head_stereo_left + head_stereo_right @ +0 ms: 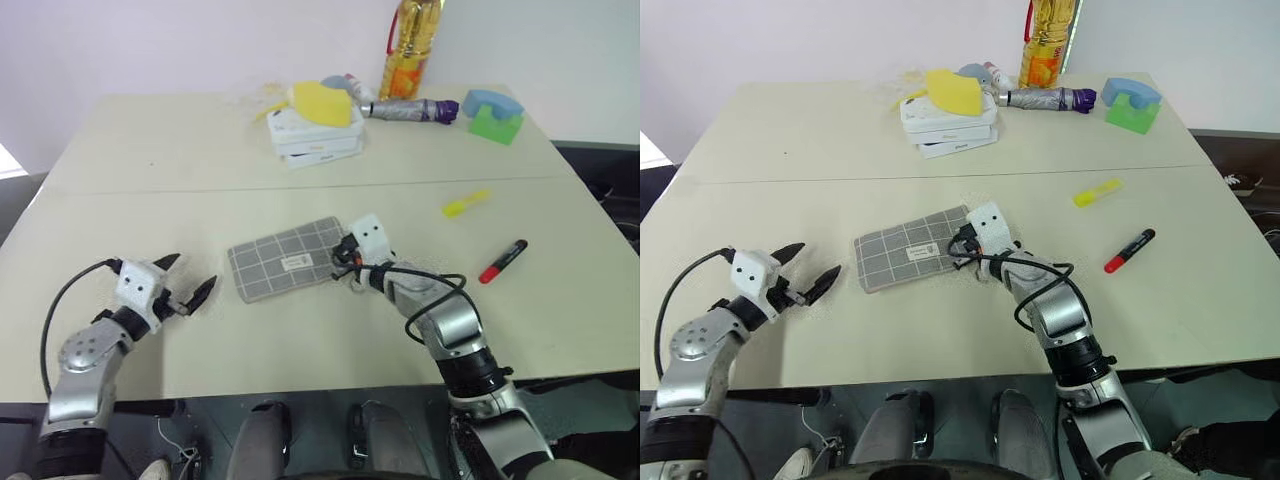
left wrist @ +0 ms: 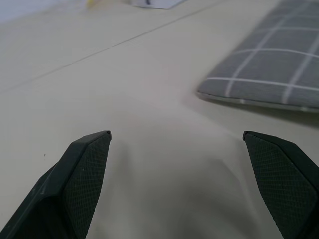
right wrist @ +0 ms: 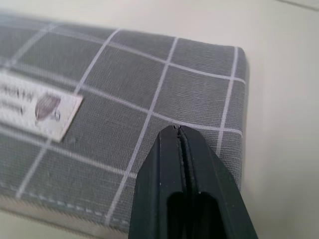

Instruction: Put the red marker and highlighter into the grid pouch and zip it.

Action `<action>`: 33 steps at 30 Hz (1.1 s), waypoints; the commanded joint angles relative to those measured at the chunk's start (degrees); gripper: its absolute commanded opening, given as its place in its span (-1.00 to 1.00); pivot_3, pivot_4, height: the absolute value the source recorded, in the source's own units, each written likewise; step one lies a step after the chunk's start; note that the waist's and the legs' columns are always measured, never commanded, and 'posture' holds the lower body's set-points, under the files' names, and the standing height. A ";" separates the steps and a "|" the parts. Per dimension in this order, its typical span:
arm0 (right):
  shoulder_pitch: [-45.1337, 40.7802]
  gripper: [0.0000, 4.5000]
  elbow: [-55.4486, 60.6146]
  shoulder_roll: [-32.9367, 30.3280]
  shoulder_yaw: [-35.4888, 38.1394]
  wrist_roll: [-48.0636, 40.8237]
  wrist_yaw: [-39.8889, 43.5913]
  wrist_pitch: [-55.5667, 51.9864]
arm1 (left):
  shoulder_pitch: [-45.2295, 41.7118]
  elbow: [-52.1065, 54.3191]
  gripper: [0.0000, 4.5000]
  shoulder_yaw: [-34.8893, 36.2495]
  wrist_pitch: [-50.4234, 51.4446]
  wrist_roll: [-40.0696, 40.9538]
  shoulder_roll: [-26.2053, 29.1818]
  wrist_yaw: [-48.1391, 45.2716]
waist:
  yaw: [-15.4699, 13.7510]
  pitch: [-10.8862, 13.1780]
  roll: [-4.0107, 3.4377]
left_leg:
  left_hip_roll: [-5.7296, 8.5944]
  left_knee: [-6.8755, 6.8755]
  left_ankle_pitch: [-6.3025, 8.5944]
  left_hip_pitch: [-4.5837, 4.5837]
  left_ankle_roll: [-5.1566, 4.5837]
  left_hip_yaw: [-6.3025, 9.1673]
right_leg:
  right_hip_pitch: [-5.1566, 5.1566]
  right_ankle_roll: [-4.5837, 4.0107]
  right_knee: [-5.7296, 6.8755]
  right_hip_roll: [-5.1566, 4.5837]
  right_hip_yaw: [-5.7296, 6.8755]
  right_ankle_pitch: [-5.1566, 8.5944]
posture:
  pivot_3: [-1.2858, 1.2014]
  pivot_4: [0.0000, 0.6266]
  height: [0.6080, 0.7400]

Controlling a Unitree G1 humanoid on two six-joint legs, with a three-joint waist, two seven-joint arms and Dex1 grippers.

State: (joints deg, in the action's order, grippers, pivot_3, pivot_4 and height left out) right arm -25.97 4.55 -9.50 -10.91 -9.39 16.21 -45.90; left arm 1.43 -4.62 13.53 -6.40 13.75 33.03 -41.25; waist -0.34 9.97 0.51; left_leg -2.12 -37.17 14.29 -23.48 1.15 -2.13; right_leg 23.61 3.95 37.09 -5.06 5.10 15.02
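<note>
Over the grid pouch (image 3: 149,99), the closed right gripper (image 3: 178,130) angles down; left gripper (image 1: 188,283) gapes.

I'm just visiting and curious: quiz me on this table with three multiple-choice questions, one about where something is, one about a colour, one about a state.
1. Where is the red marker?
A. inside the pouch
B. on the table, right of the pouch
C. on the white boxes

2. What colour is the highlighter?
A. yellow
B. blue
C. green

3. How are the right gripper's fingers?
A. wide open
B. shut
C. holding the marker

Answers:
1 B: it lies on the table, well right of the pouch.
2 A: it is bright yellow.
3 B: the wrist view shows both fingers pressed together over the pouch.
</note>
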 commanded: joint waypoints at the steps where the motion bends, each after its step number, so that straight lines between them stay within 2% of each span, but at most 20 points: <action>1: -0.22 -0.97 0.02 1.37 1.58 -1.34 0.07 -1.84 | 0.42 -0.05 1.00 -1.51 -5.72 -2.46 2.96 -3.66 | 0.05 0.00 0.00 | -0.05 0.00 0.00 0.00 0.00 0.00 | 0.00 0.00 0.00 0.00 0.00 0.00 | 0.03 -0.52 1.00; 6: 0.21 -0.97 0.15 1.59 0.94 -0.79 0.37 -1.84 | -2.51 -3.86 1.00 -6.77 -18.27 -8.60 7.06 -8.06 | 0.08 0.00 -0.01 | -0.08 0.01 0.00 0.00 0.00 -0.08 | 0.04 -0.02 -0.01 0.00 -0.03 0.01 | 0.03 -0.52 1.00; 10: 0.54 -0.97 0.67 2.00 0.43 -0.59 0.24 -2.03 | -9.30 -8.73 1.00 -12.87 -30.29 -14.36 6.76 -8.87 | -0.13 -0.02 -0.01 | -0.08 0.00 0.00 0.00 0.00 -0.25 | 0.05 -0.02 0.00 0.00 -0.03 -0.01 | 0.03 -0.52 1.00; 18: 1.03 -0.97 1.32 2.40 0.75 -0.22 -0.72 -2.21 | -19.72 -23.51 1.00 -19.61 -45.00 -21.62 6.65 -6.14 | 0.25 -0.02 -0.01 | -0.17 0.07 0.00 0.00 0.00 -0.53 | 0.14 0.01 0.05 0.08 -0.11 -0.04 | 0.03 -0.52 1.00; 21: 1.12 -1.00 1.42 2.39 0.71 -0.26 -0.79 -2.16 | -22.64 -28.25 0.60 -20.49 -48.88 -20.67 5.90 -5.34 | 0.29 -0.03 -0.01 | -0.18 0.05 0.00 0.02 0.00 -0.55 | 0.13 0.02 0.05 0.07 -0.12 -0.04 | 0.03 -0.52 1.00; 28: 1.67 -1.00 2.10 2.54 0.78 -0.30 -1.26 -2.26 | -24.97 -33.01 -0.98 -22.30 -56.17 -20.86 5.61 -3.27 | 0.28 -0.04 0.00 | -0.21 0.04 0.00 0.02 0.00 -0.57 | 0.12 0.03 0.05 0.06 -0.12 -0.05 | 0.03 -0.52 1.00; 33: 1.31 -1.00 2.87 2.39 1.85 -0.17 -1.80 -1.03 | -23.51 -31.03 -1.00 -22.71 -53.18 -16.99 4.61 -3.73 | 0.41 -0.03 0.00 | -0.21 0.05 0.00 0.02 0.00 -0.57 | 0.12 0.03 0.05 0.06 -0.12 -0.05 | 0.03 -0.52 1.00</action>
State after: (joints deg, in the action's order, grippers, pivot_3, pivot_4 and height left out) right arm -24.88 6.16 -7.26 -9.85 -9.71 14.81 -47.24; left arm -23.03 -37.05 -8.22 -60.85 -5.13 38.08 -44.61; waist 0.07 9.94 0.50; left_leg -2.33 -37.12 14.29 -23.45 1.15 -2.70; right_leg 23.73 3.98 37.14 -5.00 4.98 14.98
